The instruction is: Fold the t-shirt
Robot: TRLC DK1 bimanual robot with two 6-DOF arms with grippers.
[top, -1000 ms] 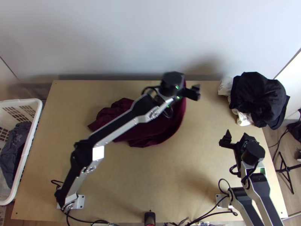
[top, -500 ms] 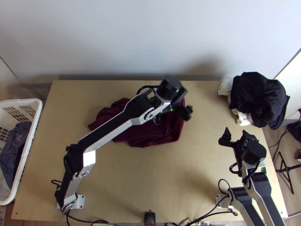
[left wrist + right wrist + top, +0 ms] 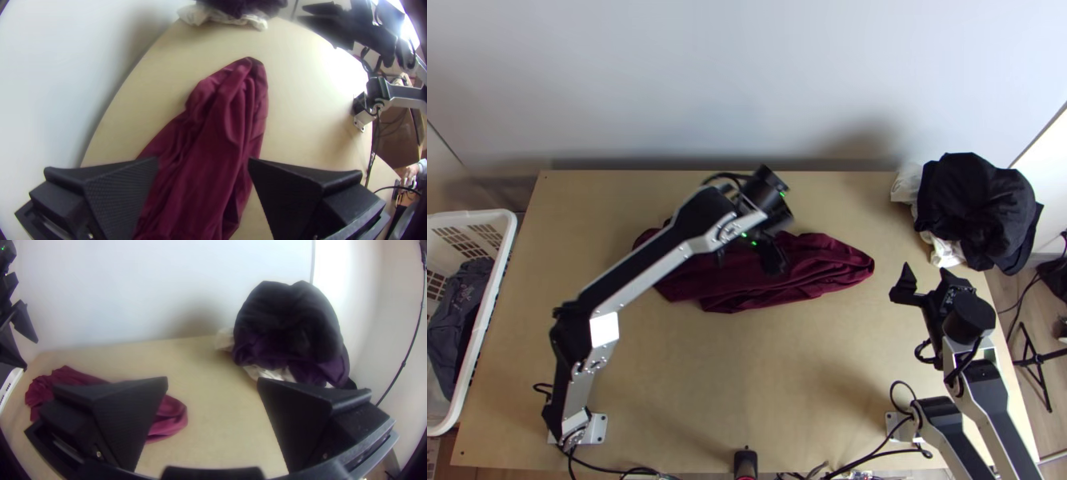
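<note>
T-shirt [image 3: 831,268] bunched on bench's [image 3: 747,376] far half.
Top view: left tool [image 3: 747,262] above it — open room to near edge; right tool [image 3: 929,282] near right edge. Left wrist: fingers [image 3: 120,193] apart over cloth. Right wrist: fingers [image 3: 129,422] apart.

Looks past the right gripper [image 3: 926,272], with black fingers [image 3: 129,418] spread apart, across a wooden table [image 3: 222,413] to dark clothes [image 3: 289,324] heaped over white cloth [image 3: 271,373], and to a maroon T-shirt [image 3: 171,415] bunched near the left gripper [image 3: 749,260], partly hidden behind one finger.
</note>
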